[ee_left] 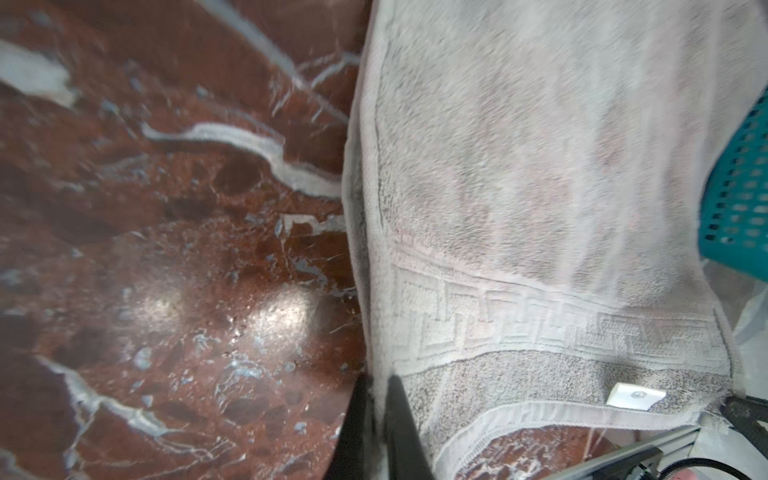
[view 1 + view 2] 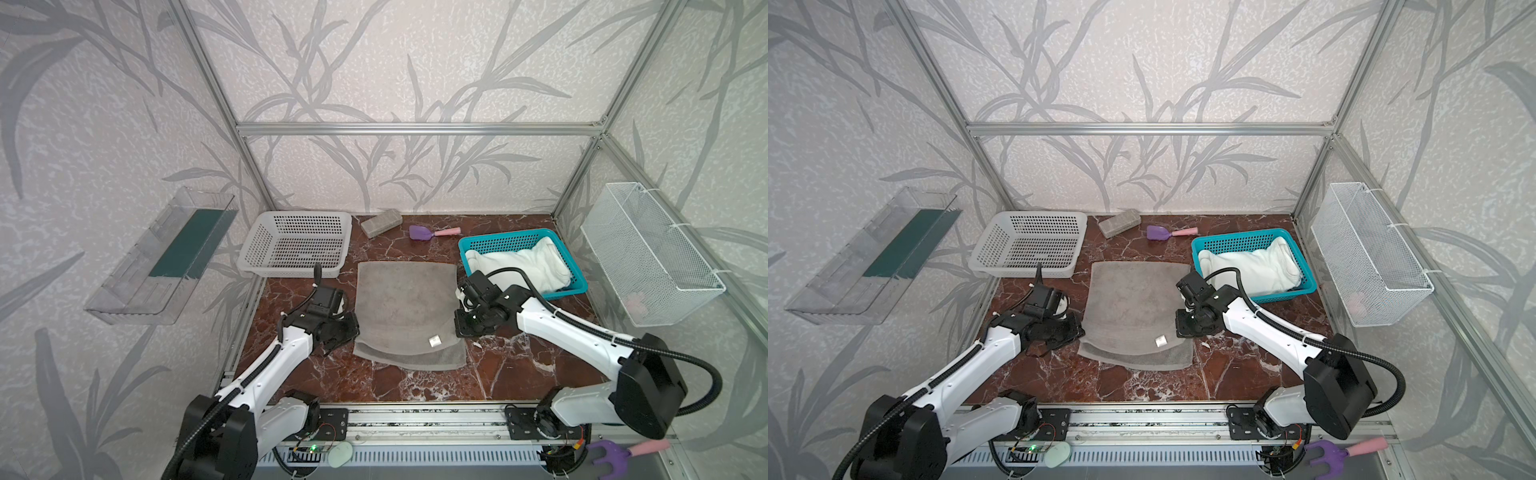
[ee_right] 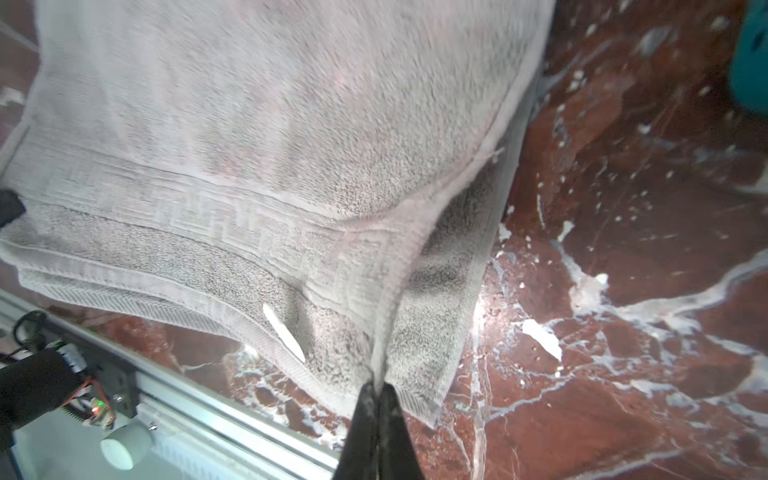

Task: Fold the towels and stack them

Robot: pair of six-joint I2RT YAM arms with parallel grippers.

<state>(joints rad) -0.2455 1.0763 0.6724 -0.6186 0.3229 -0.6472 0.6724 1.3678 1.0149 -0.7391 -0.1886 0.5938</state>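
A grey-taupe towel (image 2: 405,307) (image 2: 1133,307) lies folded in two layers mid-table, the lower layer showing along its near edge beside a small white label (image 2: 435,341). My left gripper (image 2: 349,331) (image 2: 1074,332) (image 1: 376,380) is at the towel's near left edge, shut on a pinch of its edge (image 1: 540,187). At the near right corner my right gripper (image 2: 457,324) (image 2: 1179,326) (image 3: 376,386) is also shut on the cloth (image 3: 270,124), which rises in a ridge from its tips. A white towel (image 2: 523,264) (image 2: 1254,266) lies bunched in a teal basket (image 2: 498,239) (image 2: 1233,239).
A white perforated basket (image 2: 303,214) stands at the back left. A small grey block (image 2: 381,223) and a purple scoop with a pink handle (image 2: 430,232) lie along the back wall. A wire basket (image 2: 648,253) hangs on the right wall, a clear shelf (image 2: 162,257) on the left.
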